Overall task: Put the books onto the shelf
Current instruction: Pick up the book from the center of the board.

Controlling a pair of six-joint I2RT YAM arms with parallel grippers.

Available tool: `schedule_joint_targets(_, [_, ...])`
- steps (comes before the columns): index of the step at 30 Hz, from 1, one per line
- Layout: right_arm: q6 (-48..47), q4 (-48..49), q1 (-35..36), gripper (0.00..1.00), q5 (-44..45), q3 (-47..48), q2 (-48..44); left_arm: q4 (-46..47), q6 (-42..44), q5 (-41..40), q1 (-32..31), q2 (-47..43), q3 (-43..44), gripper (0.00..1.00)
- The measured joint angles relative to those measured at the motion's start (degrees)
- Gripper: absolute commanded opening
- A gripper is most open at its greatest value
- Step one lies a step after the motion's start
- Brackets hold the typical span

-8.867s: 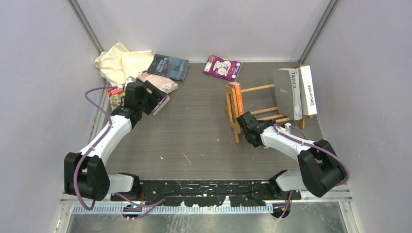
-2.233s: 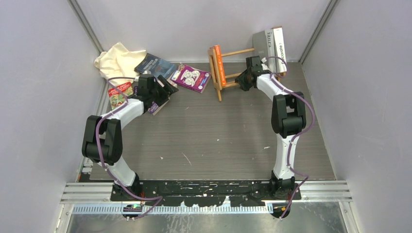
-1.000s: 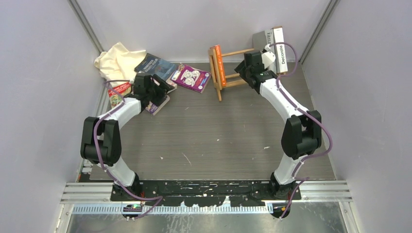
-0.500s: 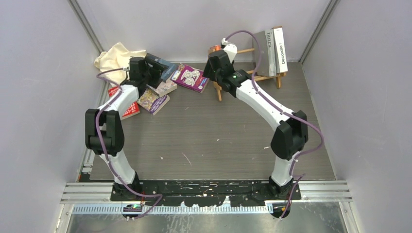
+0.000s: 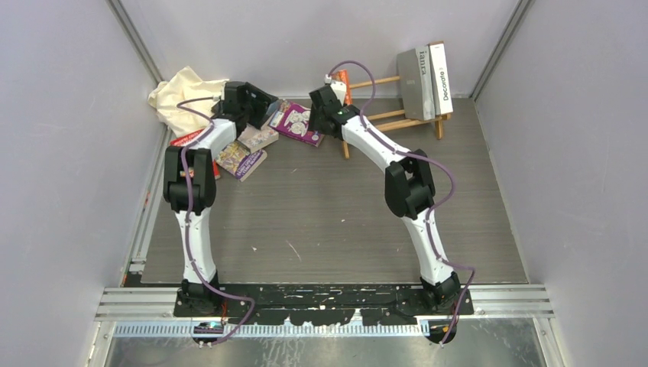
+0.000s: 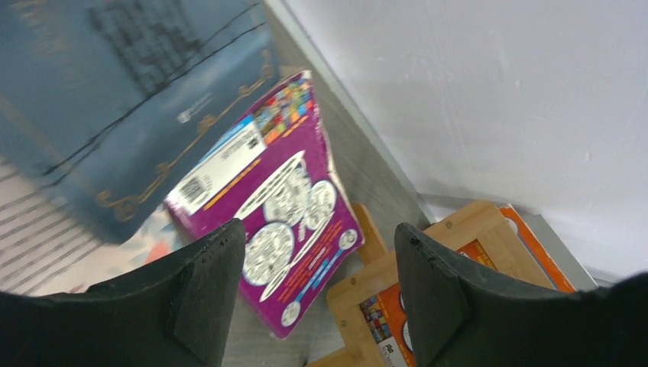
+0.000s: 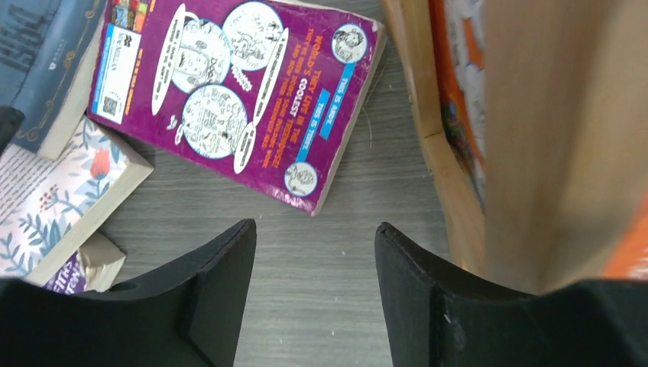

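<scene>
A crumpled cream cloth (image 5: 182, 90) lies in the far left corner of the grey wood-grain surface (image 5: 321, 206), against the pale walls (image 5: 61, 153). A few white scuffs (image 5: 293, 250) mark the surface toward its near edge.

This looks like a robotics lab cell: plain pale walls (image 5: 61, 153) close around a grey table (image 5: 306, 214), and a black base plate (image 5: 328, 294) holds the left arm (image 5: 191, 237) and the right arm (image 5: 425, 238).

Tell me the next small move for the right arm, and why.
Probably move the open right gripper toward the light wooden slat shelf. That shelf stands on the table, just beside the jaws, next to the purple paperback with white cartoon circles, and nothing is held yet.
</scene>
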Motion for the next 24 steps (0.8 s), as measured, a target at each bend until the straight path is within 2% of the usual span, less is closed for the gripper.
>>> schedule_joint_targets(10, [2.71,-2.40,-2.67,0.64,-3.08,13.16,8.72,-0.02,0.92,0.48,-2.34,11.85,16.87,0.70])
schedule_joint_targets(24, [1.20,-2.38,-1.68,0.64,0.11,12.26,10.58,-1.07,1.22,0.98,-3.50,14.29,17.16,0.70])
